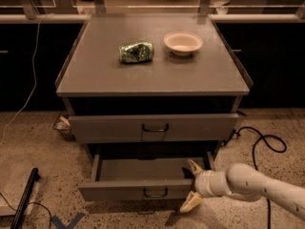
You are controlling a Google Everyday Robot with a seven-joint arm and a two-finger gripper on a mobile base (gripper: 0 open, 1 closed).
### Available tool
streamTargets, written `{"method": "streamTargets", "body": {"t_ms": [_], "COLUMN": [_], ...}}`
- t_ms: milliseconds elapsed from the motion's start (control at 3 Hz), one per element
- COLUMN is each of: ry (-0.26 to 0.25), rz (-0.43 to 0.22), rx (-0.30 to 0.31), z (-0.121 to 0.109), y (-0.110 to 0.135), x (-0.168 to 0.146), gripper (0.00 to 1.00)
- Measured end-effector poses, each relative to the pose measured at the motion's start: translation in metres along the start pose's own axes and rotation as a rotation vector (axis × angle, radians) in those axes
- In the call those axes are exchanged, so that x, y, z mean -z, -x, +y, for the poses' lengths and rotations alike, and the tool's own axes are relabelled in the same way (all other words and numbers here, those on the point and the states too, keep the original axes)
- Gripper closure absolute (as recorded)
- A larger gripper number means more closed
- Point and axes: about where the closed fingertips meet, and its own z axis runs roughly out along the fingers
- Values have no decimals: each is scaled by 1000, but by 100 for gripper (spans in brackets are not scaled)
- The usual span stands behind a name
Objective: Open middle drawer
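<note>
The middle drawer [119,192] is the shallow grey one with a low front panel and a small dark bar handle [156,192]. It stands pulled out below the taller grey drawer [109,128], and its empty inside shows. My gripper [191,185] is at the right end of the drawer's front panel. It is open, with one cream fingertip [193,166] above the panel's top edge and the other [189,205] below it. The white arm comes in from the lower right.
A crumpled green can [137,52] and a white bowl [183,43] lie on the cabinet top [95,75]. A black cable [261,142] loops on the floor to the right. A dark pole [26,197] and blue tape [66,222] are at lower left.
</note>
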Motion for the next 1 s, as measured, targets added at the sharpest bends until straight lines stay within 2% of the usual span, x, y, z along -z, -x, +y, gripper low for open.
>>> {"method": "streamTargets", "body": {"t_ms": [333, 667, 1000], "ry": [22, 22, 22], "rz": [17, 17, 17], "rx": [-39, -39, -39], "z": [11, 11, 10], "y": [-16, -15, -13], "x": [-13, -12, -11], "gripper": [0, 14, 38]}}
